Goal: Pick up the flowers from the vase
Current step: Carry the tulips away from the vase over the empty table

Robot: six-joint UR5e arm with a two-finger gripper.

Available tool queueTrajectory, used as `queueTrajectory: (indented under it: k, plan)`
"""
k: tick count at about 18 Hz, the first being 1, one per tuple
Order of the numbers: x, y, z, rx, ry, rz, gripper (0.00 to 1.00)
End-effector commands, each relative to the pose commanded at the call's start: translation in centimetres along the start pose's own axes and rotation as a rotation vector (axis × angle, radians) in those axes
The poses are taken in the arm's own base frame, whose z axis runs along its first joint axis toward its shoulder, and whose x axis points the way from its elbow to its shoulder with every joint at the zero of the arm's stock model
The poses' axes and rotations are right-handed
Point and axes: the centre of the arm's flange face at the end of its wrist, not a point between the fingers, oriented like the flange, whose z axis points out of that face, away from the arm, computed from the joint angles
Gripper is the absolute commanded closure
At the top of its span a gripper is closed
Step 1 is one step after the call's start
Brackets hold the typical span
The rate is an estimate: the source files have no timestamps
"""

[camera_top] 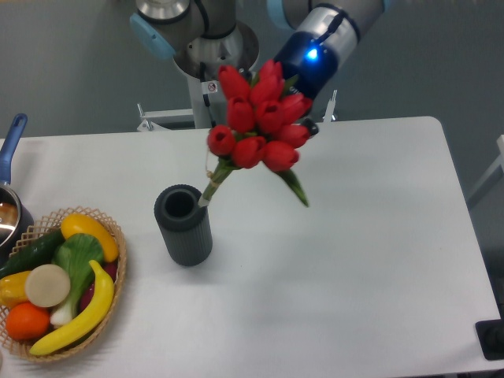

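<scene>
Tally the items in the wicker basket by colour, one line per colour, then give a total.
In the wicker basket, counting only pieces that show:
Yellow: 3, including the banana
Green: 2, the cucumber and the leafy green
Orange: 1
Cream: 1, the round slice
Purple: 1
Total: 8; anything underneath is hidden.
</scene>
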Motion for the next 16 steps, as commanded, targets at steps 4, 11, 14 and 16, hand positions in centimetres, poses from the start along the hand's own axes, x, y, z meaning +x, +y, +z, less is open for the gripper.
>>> queueTrajectory:
  k: [4,11,14,16]
  plan:
    - [-3.6,0.2,0.0,-0.078,-0.096,0.143,1.00]
    - [-9.4,5.5,-0.3,-0.379,-0.318,0.247,1.00]
    - [-10.2,9.2,-0.8,-0.623,-0.445,0.275,1.00]
    - [-10.9,10.6,1.1,-0.696,-0.446,0.279,1.00]
